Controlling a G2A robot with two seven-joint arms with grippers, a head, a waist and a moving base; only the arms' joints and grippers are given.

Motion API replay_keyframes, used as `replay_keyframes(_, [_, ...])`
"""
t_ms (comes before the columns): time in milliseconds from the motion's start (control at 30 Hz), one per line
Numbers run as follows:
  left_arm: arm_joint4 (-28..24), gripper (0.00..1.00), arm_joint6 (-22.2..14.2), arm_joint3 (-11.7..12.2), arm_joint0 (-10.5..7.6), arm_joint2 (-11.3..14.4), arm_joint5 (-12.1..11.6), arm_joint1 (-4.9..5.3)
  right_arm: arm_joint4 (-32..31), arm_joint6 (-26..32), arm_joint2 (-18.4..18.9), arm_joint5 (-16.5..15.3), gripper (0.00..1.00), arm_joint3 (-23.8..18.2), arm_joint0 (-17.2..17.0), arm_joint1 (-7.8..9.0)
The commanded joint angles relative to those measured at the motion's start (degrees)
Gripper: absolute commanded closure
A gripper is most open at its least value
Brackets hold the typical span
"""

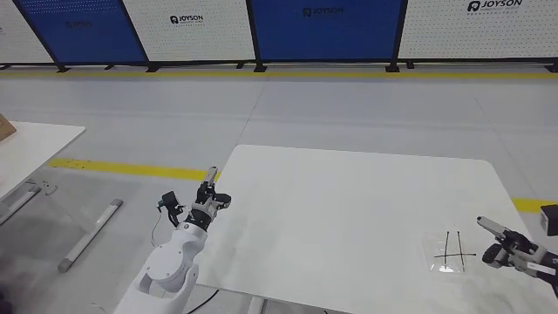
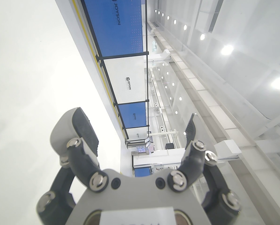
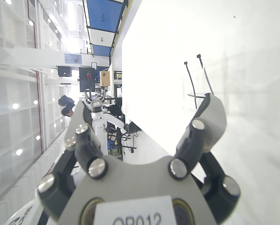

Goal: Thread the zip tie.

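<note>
Your left pincer (image 2: pixel 137 127) is open at the tabletop (image 1: pixel 349 209) edge; right pincer (image 3: pixel 144 105) open, empty, near zip ties (image 3: pixel 192 83).

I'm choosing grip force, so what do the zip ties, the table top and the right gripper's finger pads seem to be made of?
Zip ties: thin black strips with small square heads, probably flexible plastic with a dull finish.
Table top: smooth, white and hard-looking, perhaps laminate; the look leaves it open.
Finger pads: black and ribbed, likely rubber.
</note>
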Motion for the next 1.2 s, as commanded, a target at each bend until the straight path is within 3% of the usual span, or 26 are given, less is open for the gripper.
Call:
replay_keyframes(0, [0.00,0.00,0.00,0.00,0.00,0.00,0.00,0.00,-0.01,0.00,0.00,0.00,0.00,0.00,0.00,0.00])
replay_keyframes(167, [0.00,0.00,0.00,0.00,0.00,0.00,0.00,0.00,-0.01,0.00,0.00,0.00,0.00,0.00,0.00,0.00])
replay_keyframes(267, [0.00,0.00,0.00,0.00,0.00,0.00,0.00,0.00,1.03,-0.60,0.62,-2.32,0.00,0.33,-0.38,0.04])
replay_keyframes(433, [0.00,0.00,0.00,0.00,0.00,0.00,0.00,0.00,5.71,1.05,4.56,-5.75,0.00,2.00,-1.76,0.59])
replay_keyframes(633, [0.00,0.00,0.00,0.00,0.00,0.00,0.00,0.00,10.35,4.32,8.57,-6.64,0.00,6.33,-1.84,1.40])
replay_keyframes(1067, [0.00,0.00,0.00,0.00,0.00,0.00,0.00,0.00,10.47,4.43,8.67,-6.23,0.00,6.76,-1.69,1.48])
replay_keyframes(1167, [0.00,0.00,0.00,0.00,0.00,0.00,0.00,0.00,8.42,5.51,7.20,-6.86,0.00,6.87,-1.46,1.66])
